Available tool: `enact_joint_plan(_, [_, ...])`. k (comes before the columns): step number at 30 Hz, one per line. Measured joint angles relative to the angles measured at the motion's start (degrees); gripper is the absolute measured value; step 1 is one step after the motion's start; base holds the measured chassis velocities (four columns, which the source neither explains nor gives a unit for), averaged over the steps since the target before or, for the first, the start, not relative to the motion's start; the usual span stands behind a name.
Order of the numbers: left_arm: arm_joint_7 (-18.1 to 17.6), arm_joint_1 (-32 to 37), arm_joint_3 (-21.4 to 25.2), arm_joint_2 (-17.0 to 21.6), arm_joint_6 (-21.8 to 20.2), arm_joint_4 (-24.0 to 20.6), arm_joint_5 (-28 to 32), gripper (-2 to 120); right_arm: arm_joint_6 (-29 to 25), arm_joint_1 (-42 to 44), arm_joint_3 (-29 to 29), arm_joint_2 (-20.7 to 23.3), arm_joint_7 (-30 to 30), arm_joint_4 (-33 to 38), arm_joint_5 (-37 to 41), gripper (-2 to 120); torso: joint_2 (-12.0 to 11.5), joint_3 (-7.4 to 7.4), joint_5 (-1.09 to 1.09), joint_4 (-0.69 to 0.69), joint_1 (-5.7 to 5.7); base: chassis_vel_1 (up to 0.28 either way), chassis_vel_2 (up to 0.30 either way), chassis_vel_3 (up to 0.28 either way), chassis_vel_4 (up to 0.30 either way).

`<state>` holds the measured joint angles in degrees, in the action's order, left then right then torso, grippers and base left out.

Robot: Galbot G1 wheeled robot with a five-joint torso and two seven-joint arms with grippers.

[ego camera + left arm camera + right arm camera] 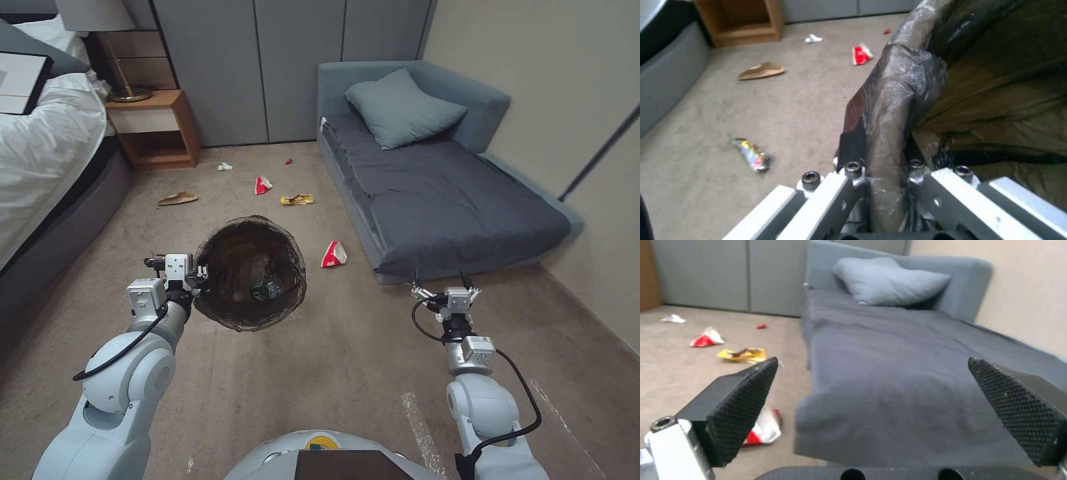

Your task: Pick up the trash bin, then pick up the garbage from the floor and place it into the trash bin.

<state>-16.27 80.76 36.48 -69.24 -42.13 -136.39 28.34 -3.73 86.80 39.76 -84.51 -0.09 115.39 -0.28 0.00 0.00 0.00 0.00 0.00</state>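
My left gripper (pixel 199 272) is shut on the near-left rim of the trash bin (pixel 250 273), a round bin lined with a dark brown bag; a green-labelled bottle (pixel 267 289) lies inside. The left wrist view shows the bagged rim (pixel 893 110) pinched in my left gripper (pixel 885 166). Garbage on the carpet: a red-white wrapper (pixel 333 254) by the sofa corner, a yellow wrapper (pixel 297 199), a red wrapper (pixel 263 185), brown paper (pixel 177 198), white tissue (pixel 225 167). My right gripper (pixel 441 285) is open and holds nothing, its pads (pixel 744 406) spread wide in front of the sofa bed's near end.
A grey sofa bed (pixel 440 193) with a pillow fills the right side. A bed (pixel 47 153) and a wooden nightstand (pixel 157 127) stand at the left, grey cupboards behind. A shiny multicoloured wrapper (pixel 751 154) lies on the carpet left of the bin.
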Motion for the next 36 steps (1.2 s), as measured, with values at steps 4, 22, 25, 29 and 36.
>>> enact_joint_plan(4, [0.0, 0.1, 0.0, 0.1, 0.0, 0.1, 0.0, 0, 0.1, -0.1, -0.1, 0.1, 0.0, -0.2, 0.0, 100, 0.0, 0.00, 0.00, 0.00, 0.00, 0.068, 0.087, 0.067, 0.082])
enact_joint_plan(22, [0.0, 0.1, 0.1, -0.4, 0.0, 0.4, 0.1, 0, 0.4, -0.2, 0.1, 0.0, 0.9, -1.4, 0.1, 100, 0.0, 0.00, 0.00, -0.01, 0.00, 0.047, 0.056, 0.042, 0.045])
enact_joint_plan(25, [0.1, 0.0, 0.1, -0.4, 0.2, 0.5, -0.2, 0, 0.1, -0.4, 0.0, -0.1, 1.7, -1.7, 0.1, 100, 0.0, 0.00, 0.00, -0.01, 0.00, 0.000, 0.000, 0.000, 0.000])
enact_joint_plan(29, [0.2, 0.1, 0.2, -0.4, 0.5, 0.9, -1.1, 0, -0.3, -0.4, -0.3, -0.3, 2.7, -1.8, 0.4, 100, 0.0, 0.00, 0.00, -0.01, 0.00, 0.000, 0.000, 0.000, 0.000])
enact_joint_plan(36, [0.4, 0.1, 0.1, -0.4, 0.7, 0.9, -1.7, 0, -0.1, -0.6, -0.5, -0.3, 2.0, -1.6, 2.6, 100, 0.0, 0.00, 0.00, -0.01, 0.00, 0.000, 0.000, 0.000, 0.000])
